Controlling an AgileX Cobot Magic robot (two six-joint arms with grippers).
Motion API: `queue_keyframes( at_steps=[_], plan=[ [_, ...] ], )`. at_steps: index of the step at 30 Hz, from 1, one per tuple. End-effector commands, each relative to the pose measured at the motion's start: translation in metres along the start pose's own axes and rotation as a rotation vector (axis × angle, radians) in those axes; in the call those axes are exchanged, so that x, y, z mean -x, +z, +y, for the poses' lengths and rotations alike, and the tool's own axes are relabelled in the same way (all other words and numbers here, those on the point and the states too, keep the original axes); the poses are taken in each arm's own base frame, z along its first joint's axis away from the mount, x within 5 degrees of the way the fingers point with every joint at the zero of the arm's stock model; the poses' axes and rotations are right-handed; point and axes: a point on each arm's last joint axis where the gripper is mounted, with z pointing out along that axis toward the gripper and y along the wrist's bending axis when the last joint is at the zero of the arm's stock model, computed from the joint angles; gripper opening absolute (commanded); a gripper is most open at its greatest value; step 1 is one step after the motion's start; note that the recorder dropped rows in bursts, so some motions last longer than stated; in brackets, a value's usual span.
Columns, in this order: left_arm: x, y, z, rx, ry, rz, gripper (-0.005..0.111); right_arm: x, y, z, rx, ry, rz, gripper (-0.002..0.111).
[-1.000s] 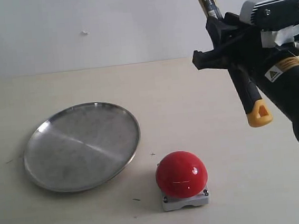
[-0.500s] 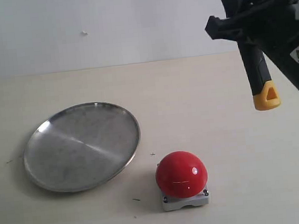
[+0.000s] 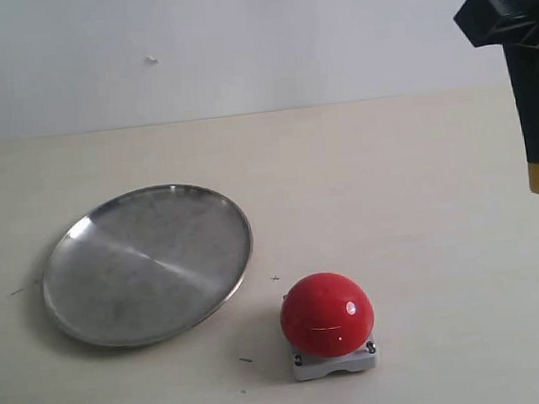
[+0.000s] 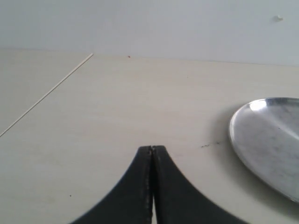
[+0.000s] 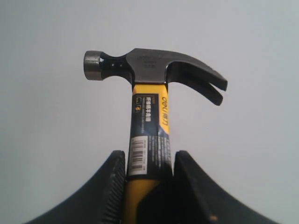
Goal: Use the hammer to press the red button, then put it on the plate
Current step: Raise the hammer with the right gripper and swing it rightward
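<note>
Hammer (image 5: pixel 148 109) stood head-up, its handle clamped in the right gripper (image 5: pixel 149 159), high at the scene's right edge and well apart from the plate (image 3: pixel 147 266) and the red button (image 3: pixel 326 313). Near the plate, the left gripper (image 4: pixel 152 150) sat pinched together, empty. On the swing down, the head could glance off the glossy dome or twist in the grip.

The pale table (image 3: pixel 391 171) carries 2 things: the plate (image 3: pixel 147 262) and, near it, the red button (image 3: pixel 326 315) on its grey base.
</note>
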Motion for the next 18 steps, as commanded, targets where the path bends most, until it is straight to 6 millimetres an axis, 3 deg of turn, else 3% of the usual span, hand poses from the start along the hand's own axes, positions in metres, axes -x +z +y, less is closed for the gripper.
queue_keyframes(
  at_steps=[1, 13, 16, 18],
  plan=[
    [0.0008, -0.0004, -0.0004, -0.008, 0.001, -0.011, 0.0, 0.0083, -0.0028, 0.0001, 0.0, -0.01, -0.068, 0.0],
    [0.0008, -0.0004, -0.0004, -0.008, 0.001, -0.011, 0.0, 0.0082, -0.0028, 0.0024, 0.025, -0.02, -0.068, 0.0],
    [0.003, -0.0005, 0.0009, 0.009, 0.108, -0.035, 0.0, 0.0082, -0.0029, 0.0029, 0.031, -0.017, -0.068, 0.0],
    [0.0075, -0.0008, -0.0003, -0.002, 0.089, -0.085, 0.0, 0.0082, -0.0029, 0.0029, 0.031, -0.012, -0.068, 0.0]
  ],
)
